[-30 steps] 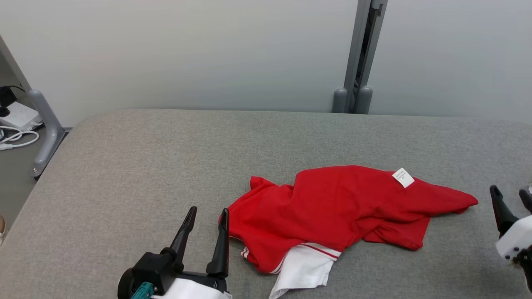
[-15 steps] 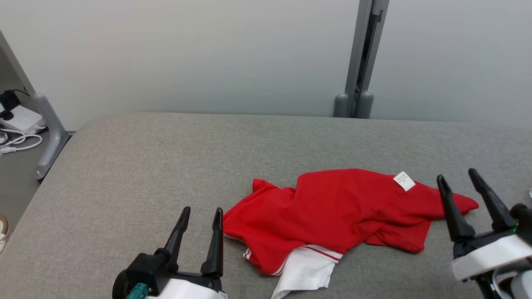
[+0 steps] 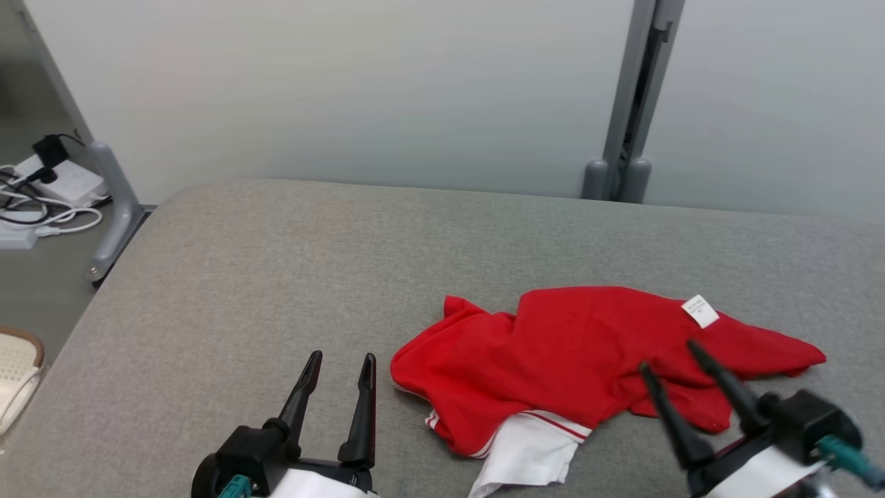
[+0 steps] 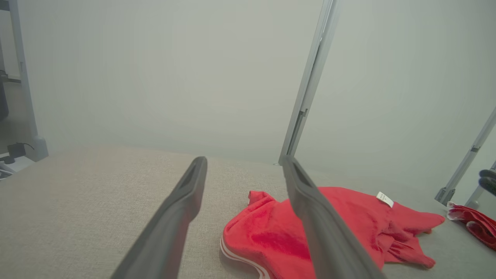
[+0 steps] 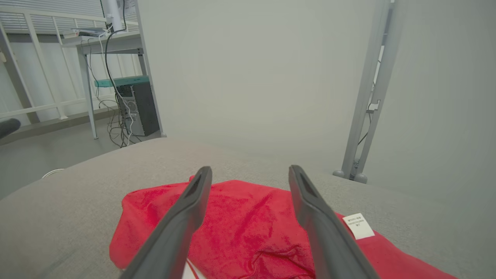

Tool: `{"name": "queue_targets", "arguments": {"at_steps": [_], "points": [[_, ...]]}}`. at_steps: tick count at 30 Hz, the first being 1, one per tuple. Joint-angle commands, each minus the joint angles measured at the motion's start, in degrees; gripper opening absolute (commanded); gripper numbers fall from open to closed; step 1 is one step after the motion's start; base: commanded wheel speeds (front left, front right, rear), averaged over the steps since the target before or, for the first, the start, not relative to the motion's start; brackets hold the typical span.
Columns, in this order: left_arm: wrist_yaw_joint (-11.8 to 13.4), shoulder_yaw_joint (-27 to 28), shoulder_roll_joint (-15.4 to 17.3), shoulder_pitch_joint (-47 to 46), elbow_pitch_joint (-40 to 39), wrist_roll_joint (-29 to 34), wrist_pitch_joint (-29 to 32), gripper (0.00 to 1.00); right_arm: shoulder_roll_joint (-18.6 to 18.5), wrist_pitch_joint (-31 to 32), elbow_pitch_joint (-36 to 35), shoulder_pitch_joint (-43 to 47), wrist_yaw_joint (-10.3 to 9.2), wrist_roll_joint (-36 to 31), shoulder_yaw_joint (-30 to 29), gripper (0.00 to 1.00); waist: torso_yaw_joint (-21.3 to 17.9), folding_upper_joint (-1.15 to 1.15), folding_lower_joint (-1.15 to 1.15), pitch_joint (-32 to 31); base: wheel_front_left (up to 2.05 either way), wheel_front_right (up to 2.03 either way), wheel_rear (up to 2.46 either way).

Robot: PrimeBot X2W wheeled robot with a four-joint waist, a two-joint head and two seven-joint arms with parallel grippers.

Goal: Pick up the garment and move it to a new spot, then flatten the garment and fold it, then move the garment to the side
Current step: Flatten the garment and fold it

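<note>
A crumpled red garment (image 3: 574, 360) with a white panel (image 3: 529, 453) and a small white tag (image 3: 700, 310) lies on the grey padded table (image 3: 276, 277), right of centre. My left gripper (image 3: 342, 363) hovers open just left of the garment's left edge, nothing between its fingers. My right gripper (image 3: 669, 354) hangs open over the garment's right part, near its front edge, apart from the cloth. The left wrist view shows the garment (image 4: 271, 232) past my open left gripper (image 4: 244, 162). In the right wrist view the garment (image 5: 248, 221) and tag (image 5: 358, 226) lie beneath my open right gripper (image 5: 250, 172).
A grey partition wall with a metal post (image 3: 632, 104) stands behind the table. Cables and a power strip (image 3: 48, 200) lie on the floor at the far left. Another red cloth (image 4: 472, 223) lies at the table's right end. A desk with a computer tower (image 5: 137, 108) stands beyond.
My right gripper has swung in from the right edge to over the garment's right part. The camera has shifted, so the whole scene sits a little further right. The left gripper stays put.
</note>
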Motion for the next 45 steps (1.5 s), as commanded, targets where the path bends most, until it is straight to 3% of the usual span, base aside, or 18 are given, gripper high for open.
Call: {"name": "queue_targets", "arguments": {"at_steps": [1,8,13,18,32,33,34,35,38,45], "points": [[-0.35,0.08,0.29,-0.36,0.11,0.37,-0.19,1.00,-1.75,-0.24,-0.04,0.34,-0.01,-0.47,4.35,1.00,1.26,0.00,0.00,0.06,0.00,0.00,0.00],[-0.48,-0.53,0.26,0.35,0.67,0.47,-0.19,1.00,-4.47,-0.25,5.98,-3.20,-0.01,-0.26,24.24,1.00,5.50,0.00,0.00,-0.18,0.00,0.00,0.00],[-0.87,-0.73,0.28,0.53,1.24,0.46,-0.20,1.00,-4.35,-0.24,11.75,-6.88,-0.01,-0.26,33.34,1.00,9.19,0.00,0.00,-0.59,0.00,0.00,0.00],[-1.18,-0.89,0.29,1.07,1.74,0.80,-0.20,1.00,-3.37,-0.25,17.72,-9.81,-0.01,-1.13,37.53,1.00,12.72,0.00,0.00,-0.78,0.00,0.00,0.00],[-0.42,-1.45,0.27,1.49,0.84,0.64,-0.20,1.00,-2.63,-0.25,30.43,-13.41,-0.01,-2.78,39.11,1.00,17.72,0.00,0.00,1.26,0.00,0.00,0.00],[-0.38,-1.54,0.27,1.47,0.70,0.53,-0.20,1.00,-2.51,-0.25,31.56,-13.71,-0.01,-2.35,39.66,0.51,17.84,0.00,0.00,1.47,0.00,0.00,0.00],[-0.21,-1.64,0.27,1.44,0.57,0.46,-0.20,1.00,-2.52,-0.25,32.49,-14.31,-0.01,-2.32,40.24,0.22,17.93,0.00,0.00,1.61,0.00,0.00,0.00],[-0.06,-1.71,0.27,1.41,0.43,0.44,-0.20,1.00,-2.45,-0.16,33.30,-14.81,-0.01,-2.17,40.70,0.00,17.98,0.00,0.00,1.72,0.00,0.00,0.00],[0.25,-1.75,0.27,1.19,0.27,0.32,-0.20,1.00,-2.00,-0.12,33.80,-15.38,-0.01,-1.28,41.19,0.00,17.93,0.00,0.00,1.68,0.00,0.00,0.00],[-0.41,-0.64,0.27,1.22,1.14,0.17,-0.20,1.00,-3.88,-0.14,25.36,-17.70,-0.01,-0.99,40.04,0.00,16.24,0.00,0.00,-0.21,0.00,0.00,0.00]]}}
